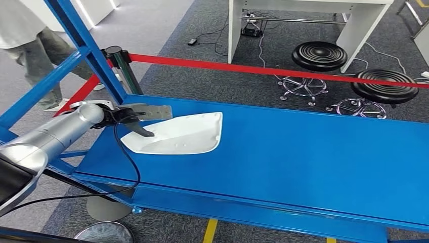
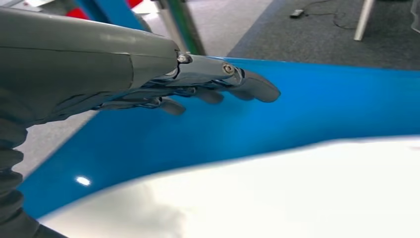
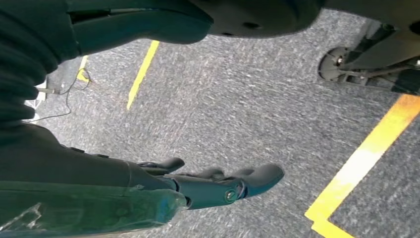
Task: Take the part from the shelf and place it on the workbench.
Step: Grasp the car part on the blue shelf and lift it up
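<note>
The white curved part (image 1: 187, 134) lies flat on the blue workbench (image 1: 303, 152), near its left end. My left hand (image 1: 129, 117) reaches in from the left at the part's far-left edge, one dark finger lying over the white surface. In the left wrist view the fingers (image 2: 218, 91) stretch out straight over the blue top (image 2: 307, 109), with nothing between them and the part (image 2: 272, 193) close by. My right hand (image 3: 218, 183) hangs over grey carpet with its fingers extended, holding nothing.
A blue shelf frame (image 1: 76, 45) rises at the left. Behind the bench runs a red barrier belt (image 1: 263, 70) from a dark post (image 1: 124, 68). Two black stools (image 1: 318, 55) and a white desk (image 1: 354, 25) stand beyond. A person (image 1: 30, 45) stands far left.
</note>
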`<action>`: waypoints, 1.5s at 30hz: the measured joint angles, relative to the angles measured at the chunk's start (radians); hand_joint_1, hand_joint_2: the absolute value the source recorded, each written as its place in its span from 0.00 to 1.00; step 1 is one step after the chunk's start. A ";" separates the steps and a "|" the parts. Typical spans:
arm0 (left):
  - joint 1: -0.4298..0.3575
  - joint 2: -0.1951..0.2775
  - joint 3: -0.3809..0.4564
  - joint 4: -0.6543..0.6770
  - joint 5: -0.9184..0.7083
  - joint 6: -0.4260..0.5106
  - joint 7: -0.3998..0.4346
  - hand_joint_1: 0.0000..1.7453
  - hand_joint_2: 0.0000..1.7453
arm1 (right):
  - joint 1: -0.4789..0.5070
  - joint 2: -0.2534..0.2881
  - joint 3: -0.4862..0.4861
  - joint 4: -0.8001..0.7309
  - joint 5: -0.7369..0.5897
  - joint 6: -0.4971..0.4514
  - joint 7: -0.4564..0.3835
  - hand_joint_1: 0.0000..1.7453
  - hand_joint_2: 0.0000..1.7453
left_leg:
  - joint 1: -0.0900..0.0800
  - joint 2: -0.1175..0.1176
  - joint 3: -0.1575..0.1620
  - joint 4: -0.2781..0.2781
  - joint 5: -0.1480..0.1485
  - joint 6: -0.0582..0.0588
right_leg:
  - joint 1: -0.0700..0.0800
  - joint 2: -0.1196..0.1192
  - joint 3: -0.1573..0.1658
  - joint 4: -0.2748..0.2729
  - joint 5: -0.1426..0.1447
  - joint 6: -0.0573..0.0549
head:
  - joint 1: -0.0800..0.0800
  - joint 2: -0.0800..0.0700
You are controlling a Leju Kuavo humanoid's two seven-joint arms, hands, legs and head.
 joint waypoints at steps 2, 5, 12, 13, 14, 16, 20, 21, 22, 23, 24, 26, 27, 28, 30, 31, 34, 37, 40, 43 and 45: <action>0.002 0.005 -0.007 -0.005 0.003 0.001 0.000 0.00 1.00 | 0.000 0.000 0.000 0.000 0.001 0.000 0.000 0.00 1.00 | 0.001 0.002 -0.021 0.049 -0.033 -0.007 | -0.002 0.000 0.001 -0.002 0.002 -0.015 | -0.002 0.000; 0.009 0.012 -0.015 -0.007 0.012 0.003 0.000 0.00 1.00 | 0.000 0.000 0.000 0.000 0.004 -0.001 0.000 0.00 1.00 | 0.001 0.002 -0.110 0.235 -0.118 -0.012 | -0.002 0.000 0.001 -0.002 0.002 -0.025 | -0.004 0.000; 0.019 0.023 -0.042 -0.019 0.051 0.012 0.000 0.00 1.00 | -0.002 0.000 0.000 0.000 0.014 -0.006 -0.002 0.00 1.00 | -0.002 0.003 -0.010 0.019 0.004 0.002 | 0.004 -0.001 0.000 -0.001 0.002 -0.013 | -0.003 0.000; 0.018 0.024 -0.046 -0.021 0.056 0.011 0.000 0.00 1.00 | -0.002 0.000 0.000 0.000 0.015 -0.007 -0.002 0.00 1.00 | -0.003 0.002 -0.005 0.005 0.001 0.004 | 0.005 -0.001 -0.001 -0.003 0.003 -0.007 | -0.002 0.000; 0.018 0.025 -0.051 -0.023 0.061 0.010 0.001 0.00 1.00 | -0.003 0.000 0.000 0.000 0.016 -0.008 -0.003 0.00 1.00 | -0.004 0.001 -0.004 0.000 0.001 0.008 | 0.004 -0.001 -0.001 -0.007 0.005 -0.001 | -0.002 0.000; 0.017 0.026 -0.064 -0.031 0.076 0.008 0.006 0.00 1.00 | -0.003 0.000 0.000 0.000 0.021 -0.011 -0.004 0.00 1.00 | -0.002 0.002 -0.003 -0.005 0.005 0.019 | 0.002 -0.002 -0.009 0.002 -0.004 0.010 | -0.001 0.000; 0.019 0.030 -0.090 -0.047 0.112 0.005 0.016 0.00 1.00 | -0.003 0.000 0.000 0.000 0.029 -0.018 -0.008 0.00 1.00 | 0.000 0.010 0.000 -0.008 0.007 0.031 | 0.003 -0.003 -0.108 0.208 -0.106 0.022 | 0.003 0.000; 0.023 0.031 -0.098 -0.049 0.118 0.006 0.017 0.00 1.00 | -0.002 0.000 0.000 0.000 0.030 -0.020 -0.009 0.00 1.00 | 0.000 0.012 -0.001 -0.008 0.007 0.031 | 0.003 -0.003 -0.129 0.252 -0.117 0.023 | 0.003 0.000; 0.026 0.032 -0.105 -0.051 0.123 0.007 0.017 0.00 1.00 | 0.000 0.000 -0.001 0.000 0.031 -0.021 -0.010 0.00 1.00 | 0.000 0.013 0.000 -0.008 0.006 0.031 | 0.003 -0.003 -0.134 0.262 -0.109 0.024 | 0.004 0.000; 0.029 0.033 -0.111 -0.052 0.128 0.010 0.017 0.00 1.00 | 0.002 0.000 -0.001 0.000 0.031 -0.022 -0.012 0.00 1.00 | 0.001 0.012 0.000 -0.007 0.006 0.031 | 0.002 -0.004 -0.119 0.232 -0.085 0.024 | 0.003 0.000; 0.031 0.033 -0.117 -0.054 0.132 0.013 0.017 0.00 1.00 | 0.002 0.000 -0.002 0.000 0.032 -0.024 -0.014 0.00 1.00 | 0.003 0.011 0.000 -0.006 0.005 0.029 | 0.001 -0.004 -0.089 0.172 -0.051 0.026 | 0.004 0.000; 0.032 0.036 -0.129 -0.057 0.139 0.020 0.016 0.00 1.00 | 0.000 0.000 -0.005 0.000 0.032 -0.029 -0.018 0.00 1.00 | 0.002 0.006 -0.002 0.000 0.002 0.019 | -0.002 -0.002 -0.025 0.051 -0.009 0.027 | 0.005 0.000; 0.032 0.039 -0.135 -0.058 0.142 0.022 0.016 0.00 1.00 | -0.001 0.001 -0.006 0.000 0.033 -0.030 -0.020 0.00 1.00 | 0.000 0.004 -0.004 0.002 0.002 0.013 | -0.003 -0.001 -0.007 0.018 -0.003 0.025 | 0.004 0.000; 0.033 0.041 -0.142 -0.058 0.145 0.023 0.016 0.00 1.00 | -0.002 0.002 -0.008 0.000 0.033 -0.031 -0.021 0.00 1.00 | -0.002 0.002 -0.006 0.002 0.004 0.007 | -0.002 0.000 -0.001 0.007 -0.006 0.019 | 0.002 0.000; 0.035 0.046 -0.153 -0.059 0.148 0.024 0.015 0.00 1.00 | -0.003 0.002 -0.009 0.000 0.033 -0.033 -0.023 0.00 1.00 | 0.000 0.001 -0.006 -0.002 0.007 -0.001 | -0.002 -0.001 -0.001 0.004 -0.004 0.003 | -0.002 0.000; 0.036 0.048 -0.158 -0.059 0.149 0.024 0.015 0.00 1.00 | -0.003 0.002 -0.010 0.000 0.034 -0.033 -0.023 0.00 1.00 | 0.001 0.001 -0.008 0.003 0.002 -0.006 | -0.002 -0.001 -0.001 0.003 -0.003 -0.005 | -0.004 0.000; 0.038 0.053 -0.168 -0.059 0.151 0.025 0.015 0.00 1.00 | -0.004 0.002 -0.010 0.000 0.034 -0.034 -0.024 0.00 1.00 | 0.002 0.003 -0.066 0.133 -0.074 -0.015 | -0.003 -0.001 0.000 0.000 0.000 -0.022 | -0.008 0.000; 0.046 0.056 -0.176 -0.059 0.151 0.026 0.015 0.00 1.00 | -0.003 0.002 -0.011 0.000 0.034 -0.034 -0.025 0.00 1.00 | 0.002 0.003 -0.137 0.276 -0.118 -0.014 | -0.002 -0.001 0.000 0.000 -0.001 -0.024 | -0.009 0.000; 0.047 0.058 -0.186 -0.059 0.151 0.026 0.015 0.00 1.00 | -0.005 0.002 -0.012 0.000 0.034 -0.034 -0.025 0.00 1.00 | 0.002 0.004 -0.073 0.139 -0.028 -0.005 | -0.002 -0.001 0.003 0.000 -0.002 -0.023 | -0.009 0.000; 0.042 0.059 -0.190 -0.059 0.151 0.027 0.014 0.00 1.00 | -0.006 0.002 -0.013 0.000 0.034 -0.035 -0.025 0.00 1.00 | -0.002 0.004 -0.009 0.007 0.006 0.001 | 0.003 0.000 0.002 -0.001 -0.003 -0.011 | -0.008 0.000; 0.042 0.059 -0.191 -0.060 0.153 0.027 0.014 0.00 1.00 | -0.006 0.002 -0.014 0.000 0.036 -0.035 -0.025 0.00 1.00 | -0.003 0.002 -0.006 -0.002 0.005 0.008 | 0.003 -0.001 0.003 -0.007 -0.001 0.001 | -0.007 0.000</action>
